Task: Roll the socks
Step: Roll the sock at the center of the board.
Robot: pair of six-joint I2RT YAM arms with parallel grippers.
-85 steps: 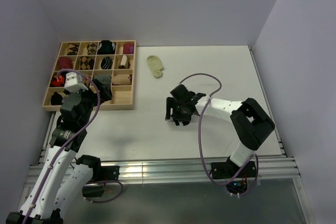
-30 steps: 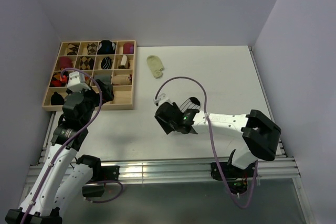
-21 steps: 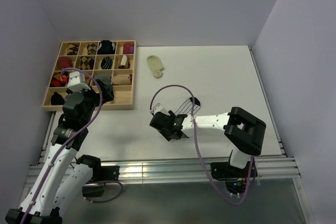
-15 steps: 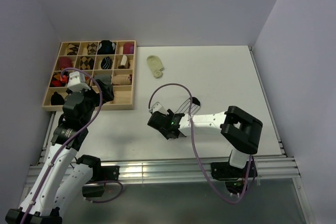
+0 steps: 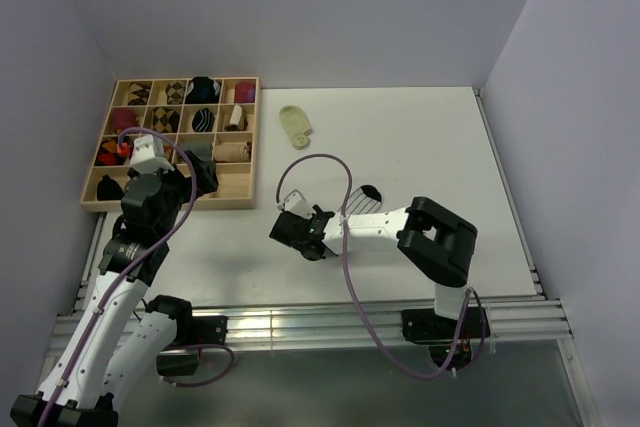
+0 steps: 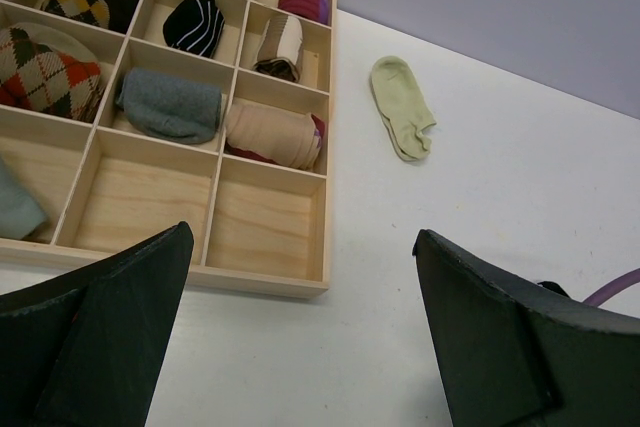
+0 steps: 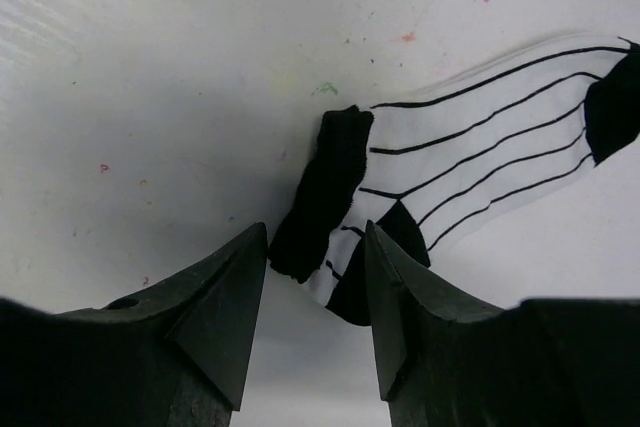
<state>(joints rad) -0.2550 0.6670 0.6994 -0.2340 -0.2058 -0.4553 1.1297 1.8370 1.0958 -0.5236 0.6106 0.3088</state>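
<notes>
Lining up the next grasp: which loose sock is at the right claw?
The striped white sock, its black cuff between the claw's fingers; the plain yellow-green sock lies far off beside the tray.
</notes>
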